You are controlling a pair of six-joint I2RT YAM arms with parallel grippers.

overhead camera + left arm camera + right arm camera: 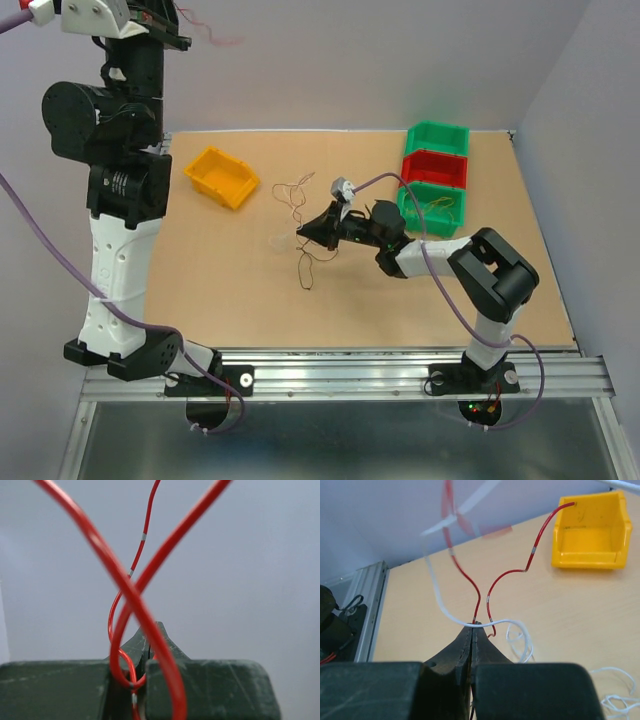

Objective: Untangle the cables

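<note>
Tangle of hair-thin red, white and brown wires (296, 200) is lying mid-table at your nearer right gripper (474, 628), clenched on its strands (434, 587), while your left gripper (148, 642) is clamping a red loop (131, 596) overhead.

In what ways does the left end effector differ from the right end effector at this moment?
The left end effector sits high above the table; the right end effector lies low over it. Only loops of red wire show at the left one; the right one also meets a white wire. Both are shut, each pinching red wire.
</note>
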